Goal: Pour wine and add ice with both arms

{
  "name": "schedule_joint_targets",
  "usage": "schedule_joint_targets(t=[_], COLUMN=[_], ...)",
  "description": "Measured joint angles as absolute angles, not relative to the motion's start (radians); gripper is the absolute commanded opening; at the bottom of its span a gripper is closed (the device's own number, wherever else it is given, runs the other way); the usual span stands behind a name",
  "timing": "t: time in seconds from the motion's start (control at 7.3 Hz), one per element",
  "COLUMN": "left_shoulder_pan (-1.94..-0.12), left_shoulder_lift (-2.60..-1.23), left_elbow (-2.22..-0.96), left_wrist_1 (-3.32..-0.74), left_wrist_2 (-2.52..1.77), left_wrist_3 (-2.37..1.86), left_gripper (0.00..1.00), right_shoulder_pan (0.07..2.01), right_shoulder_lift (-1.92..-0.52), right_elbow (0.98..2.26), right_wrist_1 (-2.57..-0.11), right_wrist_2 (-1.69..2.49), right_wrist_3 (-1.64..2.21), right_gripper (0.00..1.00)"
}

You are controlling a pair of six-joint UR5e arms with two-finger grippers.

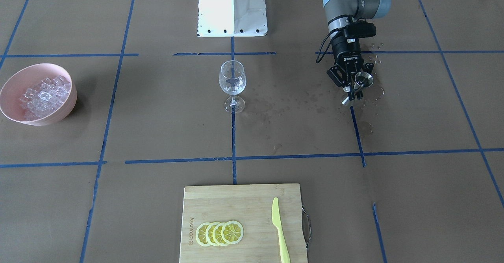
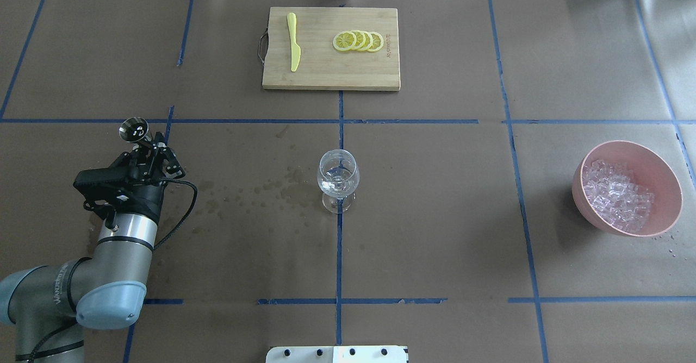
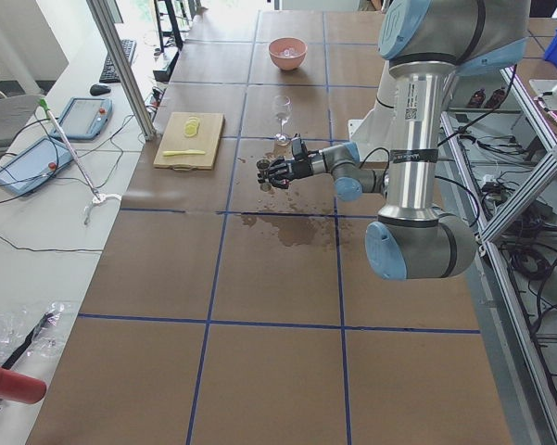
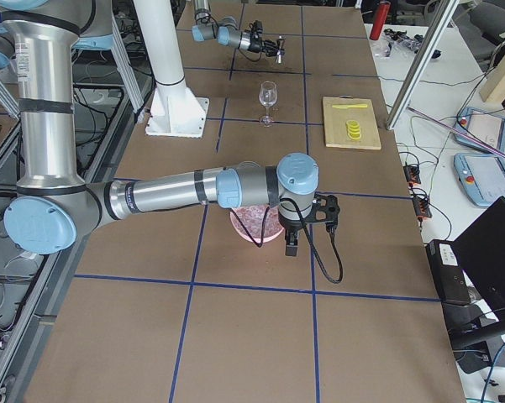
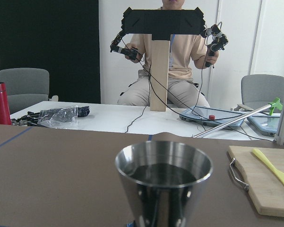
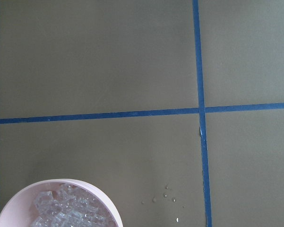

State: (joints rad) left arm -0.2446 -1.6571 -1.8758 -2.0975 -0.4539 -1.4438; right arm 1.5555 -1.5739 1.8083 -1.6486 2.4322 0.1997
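Note:
My left gripper is shut on a steel jigger and holds it clear of the table, well off to the side of the wine glass. In the overhead view the left gripper holds the jigger left of the glass. The left wrist view shows the jigger upright, dark inside. Wine shows as wet spots between jigger and glass. Ice fills a pink bowl. My right gripper hangs by the bowl's near edge; it is wide open.
A wooden cutting board at the table's far side carries a yellow knife and lemon slices. The white robot base stands behind the glass. Droplets lie beside the bowl's rim.

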Motion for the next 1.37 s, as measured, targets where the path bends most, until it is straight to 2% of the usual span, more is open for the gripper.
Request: schedule_joint_targets(t=[0.55,1.37], left_shoulder_pan=[-0.281,-0.299], left_shoulder_lift=[-1.753,-1.878], left_elbow=[-1.89,-1.942], left_wrist_1=[-2.233,-2.316], left_wrist_2=[-0.542,-0.726], left_wrist_3=[-1.16,-0.856], left_gripper=[0.0,0.0], right_shoulder_pan=[1.455,1.262], right_shoulder_lift=[-1.494,-1.517], right_elbow=[1.886,2.045], right_wrist_1=[-1.652,-1.577], right_wrist_2=[2.431,2.294], right_wrist_3=[0.452,0.789], right_gripper=[1.0,1.0])
